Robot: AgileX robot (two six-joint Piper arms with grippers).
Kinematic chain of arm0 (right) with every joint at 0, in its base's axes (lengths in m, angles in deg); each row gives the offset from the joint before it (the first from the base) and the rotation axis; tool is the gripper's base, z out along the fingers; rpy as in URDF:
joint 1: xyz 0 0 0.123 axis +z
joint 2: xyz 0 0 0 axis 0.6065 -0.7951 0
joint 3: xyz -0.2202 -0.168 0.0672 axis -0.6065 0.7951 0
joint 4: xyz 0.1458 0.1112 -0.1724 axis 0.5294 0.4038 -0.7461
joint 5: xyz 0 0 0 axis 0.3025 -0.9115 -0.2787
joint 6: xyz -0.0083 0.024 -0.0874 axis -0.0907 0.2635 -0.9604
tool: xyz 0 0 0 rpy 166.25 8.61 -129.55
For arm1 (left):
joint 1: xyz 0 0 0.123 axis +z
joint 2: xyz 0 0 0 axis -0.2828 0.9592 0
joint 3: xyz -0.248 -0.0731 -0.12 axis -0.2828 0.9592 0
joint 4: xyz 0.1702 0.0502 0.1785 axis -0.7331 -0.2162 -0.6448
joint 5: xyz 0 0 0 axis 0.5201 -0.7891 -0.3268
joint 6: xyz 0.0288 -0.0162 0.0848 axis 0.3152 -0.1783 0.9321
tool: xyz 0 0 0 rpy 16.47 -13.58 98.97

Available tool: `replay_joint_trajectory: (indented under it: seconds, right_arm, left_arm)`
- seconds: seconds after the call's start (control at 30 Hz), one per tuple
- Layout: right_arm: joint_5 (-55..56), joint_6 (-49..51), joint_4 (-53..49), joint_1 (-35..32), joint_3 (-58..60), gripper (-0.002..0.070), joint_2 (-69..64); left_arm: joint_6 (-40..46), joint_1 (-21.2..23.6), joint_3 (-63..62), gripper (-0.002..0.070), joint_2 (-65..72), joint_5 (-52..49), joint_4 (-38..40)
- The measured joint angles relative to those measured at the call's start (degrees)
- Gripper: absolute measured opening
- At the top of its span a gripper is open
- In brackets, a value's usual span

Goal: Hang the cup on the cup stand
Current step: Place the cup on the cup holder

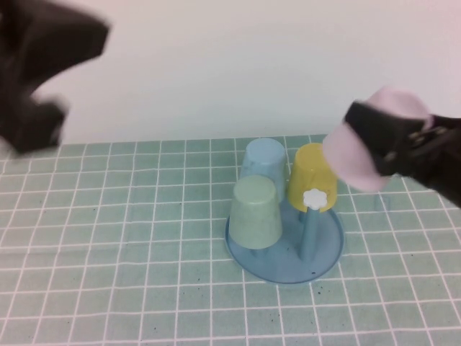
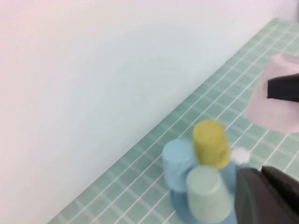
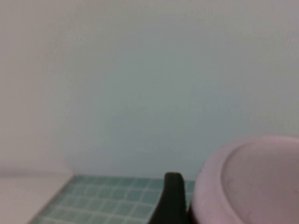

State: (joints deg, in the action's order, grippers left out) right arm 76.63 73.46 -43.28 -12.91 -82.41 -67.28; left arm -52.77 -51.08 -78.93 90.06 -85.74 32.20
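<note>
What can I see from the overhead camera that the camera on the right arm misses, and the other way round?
Of the two, only the high view shows the cup stand with its green cup, yellow cup, blue cup and one free white-topped peg, plus the left gripper raised at far left. Only the right wrist view looks onto the pink cup's closed base. Both show the pink cup held by the right gripper, and the green tiled table.

A bare test bench: a green grid-checked table mat (image 1: pixel 108 238) against a plain white wall (image 1: pixel 238 65).
</note>
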Motion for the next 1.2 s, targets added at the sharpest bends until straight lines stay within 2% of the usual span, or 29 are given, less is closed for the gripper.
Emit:
replay_joint_trajectory:
  seconds: [0.3,0.43,0.67,0.93,1.07,1.17,1.2]
  right_arm:
    - [-11.2,-1.8,-16.8,0.0,-8.4,0.059,-10.2]
    - [-12.0,-1.6,-21.8,0.0,-10.0,0.059,-13.4]
    - [-11.0,-1.6,-23.1,0.0,-11.6,0.059,-18.3]
    - [-9.3,-2.5,-23.1,0.0,-12.7,0.059,-22.2]
    - [-9.0,-4.9,-23.3,0.0,-12.7,0.059,-23.6]
    - [-8.7,-6.2,-23.7,0.0,-12.7,0.059,-24.5]
    - [-8.7,-6.4,-23.8,0.0,-12.7,0.059,-24.8]
  left_arm:
    - [-5.6,0.0,18.1,0.0001,-13.5,9.6,-9.3]
    - [-7.9,0.7,23.2,0.0001,-17.7,13.2,-13.4]
    - [-9.6,10.8,31.4,0.0001,-27.4,22.0,-13.4]
    - [-9.6,25.3,36.1,0.0,-34.5,22.5,-10.0]
    - [-8.7,29.2,38.4,0.0001,-38.2,23.6,-10.2]
    - [-3.3,30.7,41.2,0.0,-42.3,23.9,-15.2]
    - [-3.9,31.3,42.4,0.0001,-43.9,23.9,-15.4]
